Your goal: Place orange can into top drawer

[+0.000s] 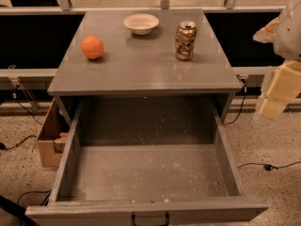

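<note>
Top drawer [150,173] open, orange can [186,40] on cabinet top [141,65], speckled floor [273,140], gripper [277,95] R edge, state unclear

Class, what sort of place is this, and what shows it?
Likely a robot test lab: loose cables on the speckled floor, a cardboard box beside the cabinet, its top drawer open, the gripper right of it.
</note>
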{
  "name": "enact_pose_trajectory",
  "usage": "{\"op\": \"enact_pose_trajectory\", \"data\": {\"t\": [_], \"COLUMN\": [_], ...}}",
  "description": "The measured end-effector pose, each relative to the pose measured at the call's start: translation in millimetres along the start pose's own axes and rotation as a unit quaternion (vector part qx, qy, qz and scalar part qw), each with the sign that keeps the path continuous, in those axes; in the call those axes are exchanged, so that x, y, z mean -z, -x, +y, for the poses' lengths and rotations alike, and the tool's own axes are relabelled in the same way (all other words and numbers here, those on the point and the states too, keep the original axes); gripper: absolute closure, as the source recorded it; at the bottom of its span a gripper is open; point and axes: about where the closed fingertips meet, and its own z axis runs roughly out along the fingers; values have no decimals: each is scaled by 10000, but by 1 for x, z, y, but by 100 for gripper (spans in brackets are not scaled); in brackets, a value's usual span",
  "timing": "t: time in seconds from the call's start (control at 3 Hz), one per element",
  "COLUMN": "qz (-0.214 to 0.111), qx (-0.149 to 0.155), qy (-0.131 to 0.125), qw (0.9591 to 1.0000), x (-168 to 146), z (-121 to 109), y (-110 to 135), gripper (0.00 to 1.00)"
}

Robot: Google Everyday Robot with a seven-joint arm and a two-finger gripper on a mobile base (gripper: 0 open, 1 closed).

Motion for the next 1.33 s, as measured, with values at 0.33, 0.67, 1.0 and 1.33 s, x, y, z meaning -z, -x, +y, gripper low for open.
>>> {"op": "enact_pose_trajectory", "data": {"t": [0.33, 0.67, 1.0, 1.33], "qz": [0, -462, -1113, -1906], "qx": [0, -194, -433, -652], "qy": [0, -169, -379, -636], "qw": [10000, 9986, 9921, 9774], "x": [0, -6, -18, -30], "z": [0, -22, -56, -92], "y": [0, 1, 3, 1], "gripper": [0, 0, 0, 0]}}
